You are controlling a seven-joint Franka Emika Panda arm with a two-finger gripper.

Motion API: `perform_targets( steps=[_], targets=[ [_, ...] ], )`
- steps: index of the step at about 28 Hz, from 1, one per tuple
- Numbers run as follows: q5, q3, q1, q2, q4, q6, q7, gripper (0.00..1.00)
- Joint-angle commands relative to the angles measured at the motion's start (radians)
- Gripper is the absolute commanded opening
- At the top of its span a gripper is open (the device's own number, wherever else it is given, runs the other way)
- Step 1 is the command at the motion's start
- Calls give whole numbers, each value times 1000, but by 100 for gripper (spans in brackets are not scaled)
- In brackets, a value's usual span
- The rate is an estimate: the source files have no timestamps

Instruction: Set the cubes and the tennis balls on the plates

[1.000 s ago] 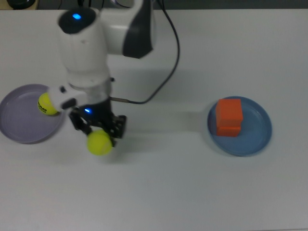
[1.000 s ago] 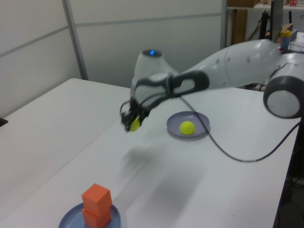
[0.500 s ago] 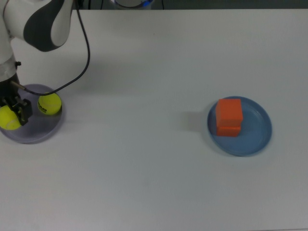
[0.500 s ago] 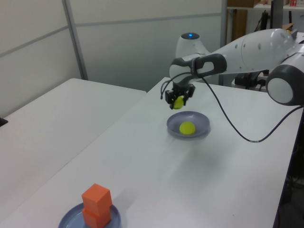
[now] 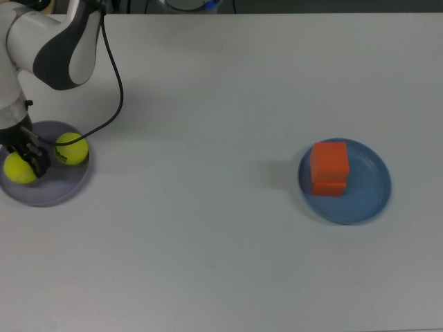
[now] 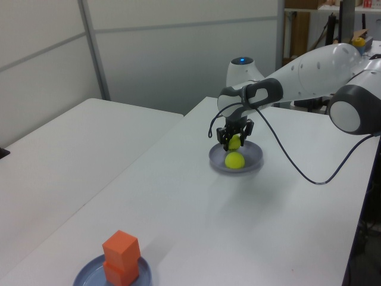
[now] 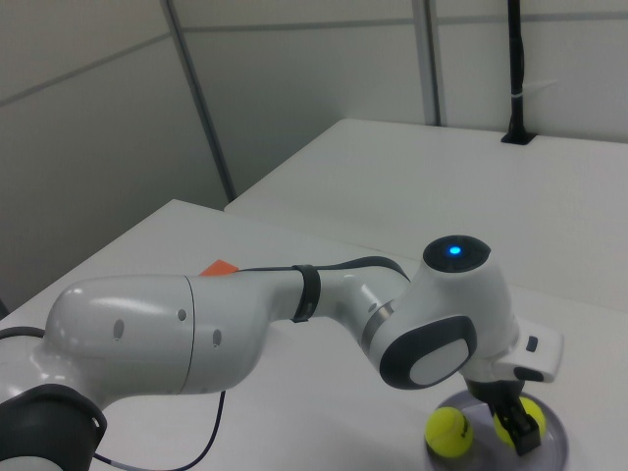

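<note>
Closed on a tennis ball, the hand, low over the lavender plate at the top view's left edge; ball gripped across its middle, fingers dark against the yellow-green felt; from the left view, not clear whether already resting on the plate or a little above it. Just beside it, nearer the top view's centre, the second tennis ball, black lettering showing, sitting on the same plate; close together, contact between the two not certain. Well apart, toward the top view's right, the blue plate carrying both orange cubes, one stacked squarely on the other.

Judged from this: nothing left loose on the tabletop; only the release remaining.

Handling, as a judgement: light, springy, fuzzy enough to hold without slipping; no risk of damage from a firm squeeze; best held across the widest part, as here. Round and prone to roll once freed, so better let go low, inside the rim, and clear of the neighbouring ball to avoid nudging it out. Cubes stiff, flat-faced, stable as stacked; no call to touch them.
</note>
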Motion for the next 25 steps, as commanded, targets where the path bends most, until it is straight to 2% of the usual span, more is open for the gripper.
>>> perform_targets(
  steps=[1, 2, 7, 14, 15, 22, 24, 25],
  targets=[
    [-13, -11, 18, -21, -27, -29, -40, 64],
    [-17, -10, 18, -21, -24, -44, -45, 100],
    [-20, -12, 20, -64, -12, -164, -53, 100],
    [-17, -1, 40, -203, -8, -268, -51, 100],
    [-17, 0, 50, -238, -8, -296, -50, 100],
    [-17, 5, 135, -364, -8, -420, -51, 100],
    [-17, 17, 152, -392, -8, -460, -48, 100],
    [-17, 46, 153, -426, -8, -501, -48, 100]
  ],
)
